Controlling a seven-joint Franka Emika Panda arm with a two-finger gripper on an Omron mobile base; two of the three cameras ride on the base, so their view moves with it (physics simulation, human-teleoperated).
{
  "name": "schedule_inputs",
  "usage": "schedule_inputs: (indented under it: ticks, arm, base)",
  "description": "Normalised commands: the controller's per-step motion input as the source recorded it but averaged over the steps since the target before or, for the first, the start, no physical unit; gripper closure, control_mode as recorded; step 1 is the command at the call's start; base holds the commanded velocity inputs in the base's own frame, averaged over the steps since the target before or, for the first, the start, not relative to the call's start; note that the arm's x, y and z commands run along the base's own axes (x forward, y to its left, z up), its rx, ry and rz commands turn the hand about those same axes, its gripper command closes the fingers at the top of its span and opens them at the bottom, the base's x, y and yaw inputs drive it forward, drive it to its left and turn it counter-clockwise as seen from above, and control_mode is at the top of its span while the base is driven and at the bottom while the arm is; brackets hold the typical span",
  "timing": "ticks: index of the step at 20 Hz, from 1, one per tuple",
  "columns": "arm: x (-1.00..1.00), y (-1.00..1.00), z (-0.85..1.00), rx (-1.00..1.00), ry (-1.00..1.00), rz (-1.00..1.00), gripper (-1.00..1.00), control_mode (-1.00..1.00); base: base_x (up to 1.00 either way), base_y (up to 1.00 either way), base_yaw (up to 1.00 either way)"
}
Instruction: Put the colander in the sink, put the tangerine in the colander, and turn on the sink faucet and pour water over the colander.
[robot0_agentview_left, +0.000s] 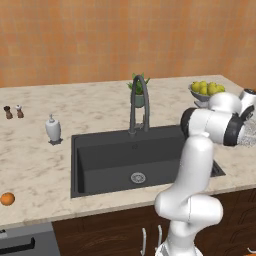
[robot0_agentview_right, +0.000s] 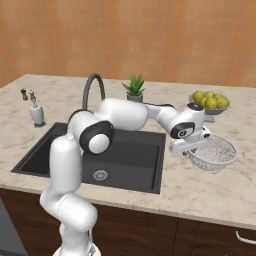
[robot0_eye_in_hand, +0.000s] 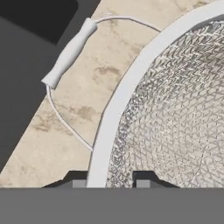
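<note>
The colander (robot0_agentview_right: 216, 152), a speckled white mesh bowl, sits on the counter just right of the sink (robot0_agentview_right: 130, 160). My gripper (robot0_agentview_right: 192, 149) reaches down to its near-left rim. In the hand view the gripper (robot0_eye_in_hand: 111, 181) straddles the colander's (robot0_eye_in_hand: 175, 109) white rim, one fingertip outside and one on the mesh inside, open around it. One side handle (robot0_eye_in_hand: 68, 52) juts toward the dark sink (robot0_eye_in_hand: 26, 57). The tangerine (robot0_agentview_left: 7, 199) lies far left on the counter's front edge. The sink faucet (robot0_agentview_left: 139, 100) arches over the back of the sink (robot0_agentview_left: 125, 155), and no water is running.
A bowl of yellow-green fruit (robot0_agentview_right: 210, 101) stands behind the colander. A potted plant (robot0_agentview_right: 133, 87) sits behind the faucet. Left of the sink are a white soap dispenser (robot0_agentview_left: 53, 129) and two small shakers (robot0_agentview_left: 13, 111). My arm spans the sink's right half.
</note>
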Motion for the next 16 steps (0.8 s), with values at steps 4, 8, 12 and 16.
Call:
schedule_inputs:
  ticks: [4,8,12,16]
  arm:
    - [-0.54,0.6,0.18,0.0,-0.13,0.2,1.0,-1.0]
    - [-0.48,0.85,0.26,0.0,-0.14,0.37,1.0,-1.0]
    - [-0.36,0.94,0.23,0.0,-0.2,0.49,1.0,-1.0]
    - [-0.26,0.96,0.23,-0.02,-0.28,0.56,1.0,-1.0]
  base:
    - [0.0,0.0,0.0]
    - [0.0,0.0,0.0]
    - [0.0,0.0,0.0]
    - [0.0,0.0,0.0]
